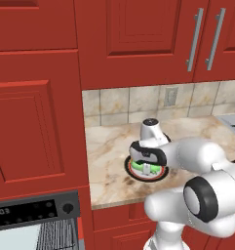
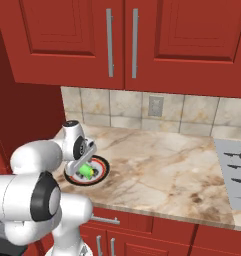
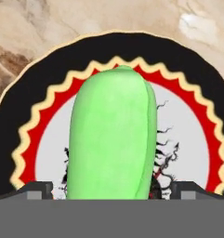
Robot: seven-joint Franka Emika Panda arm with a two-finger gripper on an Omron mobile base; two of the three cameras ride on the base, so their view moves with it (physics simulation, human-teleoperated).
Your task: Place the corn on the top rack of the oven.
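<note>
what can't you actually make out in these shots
- Gripper grip: in the hand view only the fingertips' tops show beside the corn, so contact cannot be told.
- Corn in the left base view: mostly hidden behind the hand over the plate.
- Oven: cut off by the bottom edge; racks unseen.
- Oven readout: slightly cut off by the left edge.

A marbled beige-and-brown stone bench (image 1: pixel 109 146) is running along beneath the red upper cabinets, backed by a tiled wall. Lying directly on it, near its front edge and toward the end beside the tall red cabinet, is a round plate (image 2: pixel 103 171) with a black outer rim, a red zigzag ring and a white centre. A grey cooktop (image 2: pixel 234 170) with dark burner marks is sitting flush in the bench at the far end, well apart from the plate.
</note>
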